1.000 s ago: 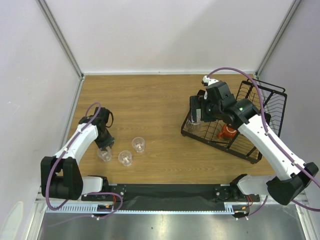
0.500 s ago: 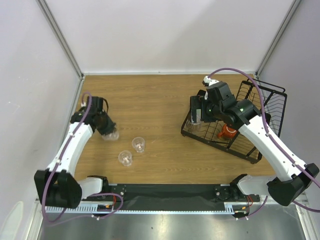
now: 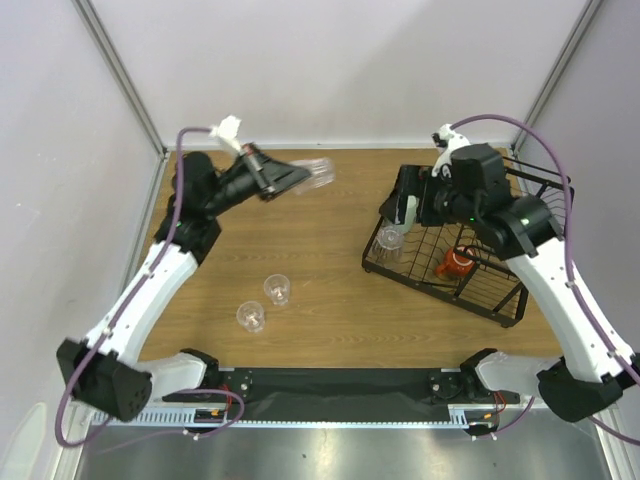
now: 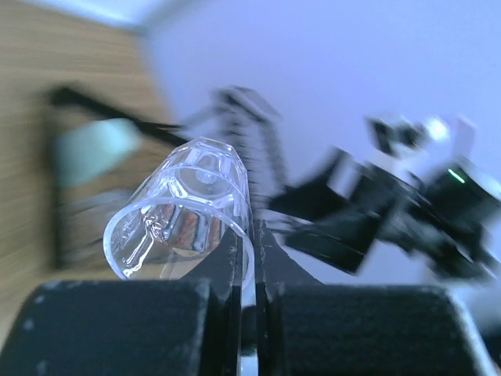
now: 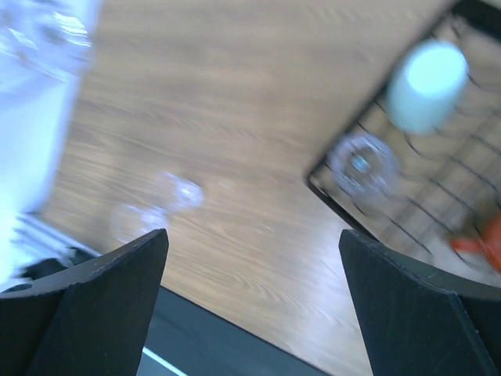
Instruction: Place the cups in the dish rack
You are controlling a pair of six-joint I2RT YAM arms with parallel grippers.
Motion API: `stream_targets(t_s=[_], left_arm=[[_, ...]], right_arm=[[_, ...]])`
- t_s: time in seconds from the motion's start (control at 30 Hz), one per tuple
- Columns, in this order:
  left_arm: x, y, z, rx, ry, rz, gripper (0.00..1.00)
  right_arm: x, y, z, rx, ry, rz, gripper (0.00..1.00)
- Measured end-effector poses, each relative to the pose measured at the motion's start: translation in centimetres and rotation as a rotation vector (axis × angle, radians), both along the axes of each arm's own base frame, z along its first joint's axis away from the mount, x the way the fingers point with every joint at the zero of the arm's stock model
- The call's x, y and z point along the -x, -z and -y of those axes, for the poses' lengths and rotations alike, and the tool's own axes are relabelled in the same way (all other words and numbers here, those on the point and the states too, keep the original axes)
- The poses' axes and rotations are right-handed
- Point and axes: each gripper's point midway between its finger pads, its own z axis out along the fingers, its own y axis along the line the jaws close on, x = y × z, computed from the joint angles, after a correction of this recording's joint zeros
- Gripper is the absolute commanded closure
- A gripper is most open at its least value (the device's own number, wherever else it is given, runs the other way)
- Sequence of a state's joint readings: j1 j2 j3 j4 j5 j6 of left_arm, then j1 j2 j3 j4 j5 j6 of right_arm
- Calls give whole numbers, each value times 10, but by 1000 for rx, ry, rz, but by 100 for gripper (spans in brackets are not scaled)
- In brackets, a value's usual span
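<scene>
My left gripper [image 3: 290,177] is raised high over the back left of the table, shut on the wall of a clear tumbler [image 3: 316,172] that lies sideways, mouth towards the wrist camera [image 4: 188,207]. My right gripper [image 3: 403,203] hangs open and empty above the left end of the black dish rack [image 3: 520,200]. In the rack are the mint-green cup [image 5: 427,86], a clear tumbler [image 5: 360,163] and the orange-red mug [image 3: 456,264]. Two more clear tumblers [image 3: 277,289] [image 3: 250,316] stand on the table.
The rack [image 5: 329,186] sits at the table's right side, its taller basket end at the back right. White walls with metal posts close in the back and sides. The black base rail [image 3: 340,382] runs along the near edge.
My left arm has lifted a clear tumbler off the table and swung it up and towards the back centre. My right gripper has risen higher above the rack, open, with the mint cup left inside.
</scene>
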State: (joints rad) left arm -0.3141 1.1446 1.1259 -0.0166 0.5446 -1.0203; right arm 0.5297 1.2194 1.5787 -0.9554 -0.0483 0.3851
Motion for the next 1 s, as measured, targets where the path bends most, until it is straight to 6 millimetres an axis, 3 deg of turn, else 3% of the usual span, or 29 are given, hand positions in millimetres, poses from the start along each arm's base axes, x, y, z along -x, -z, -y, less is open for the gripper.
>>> stream_targets(t_s=[0.13, 0.3, 0.47, 0.57, 0.73, 1.0], left_arm=[[25, -56, 67, 133, 270, 160, 100], [63, -89, 107, 212, 477, 279, 100], [83, -110, 114, 277, 574, 359, 100], [88, -115, 115, 312, 612, 373, 100], [97, -114, 123, 350, 675, 354, 100], [118, -121, 128, 399, 757, 367, 100]], right_arm=[[9, -41, -3, -144, -41, 80, 0], [29, -86, 1, -289, -92, 180, 0], [59, -131, 3, -404, -190, 311, 0], [75, -146, -4, -460, -268, 360, 2], [83, -152, -13, -513, -334, 369, 5], [71, -149, -19, -531, -335, 345, 12]])
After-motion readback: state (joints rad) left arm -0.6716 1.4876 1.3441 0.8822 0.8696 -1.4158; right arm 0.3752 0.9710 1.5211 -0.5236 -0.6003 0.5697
